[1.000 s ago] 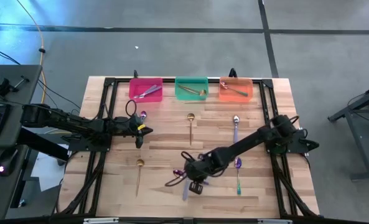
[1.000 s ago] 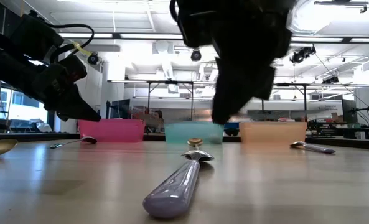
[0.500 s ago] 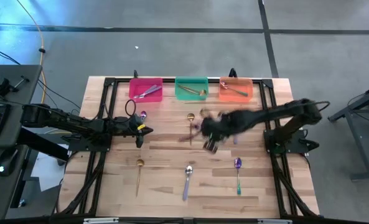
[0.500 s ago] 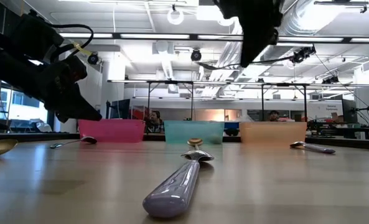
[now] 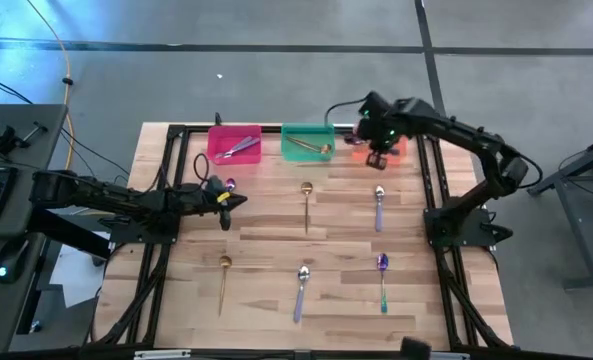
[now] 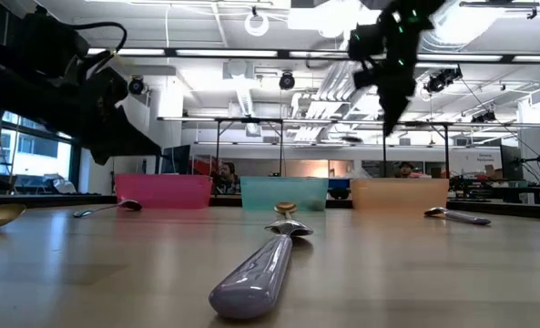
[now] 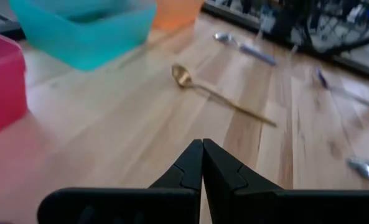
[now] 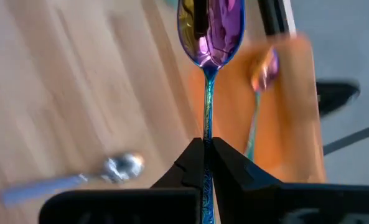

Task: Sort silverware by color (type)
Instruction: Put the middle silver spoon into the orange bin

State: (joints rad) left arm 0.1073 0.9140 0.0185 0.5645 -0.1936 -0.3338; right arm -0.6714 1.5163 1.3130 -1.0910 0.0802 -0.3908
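The right gripper (image 8: 204, 146) pinches the thin teal handle of a purple spoon (image 8: 210, 28), with its fingers tight on it. It holds the spoon up in the air over the orange bin (image 5: 396, 150) at the far side of the table (image 5: 266, 230). One more purple spoon (image 8: 262, 78) lies inside that bin. The green bin (image 5: 307, 141) sits in the middle and has a gold spoon in it, and the pink bin (image 5: 234, 142) beside it holds a silver one. The left gripper (image 7: 202, 149) is shut with nothing in it, low over the wood near the pink bin. More spoons lie on the table: a gold spoon (image 5: 306, 203), a silver spoon (image 5: 379, 206), another silver spoon (image 5: 300, 290), a gold one (image 5: 223, 280) and a purple one (image 5: 382, 280).
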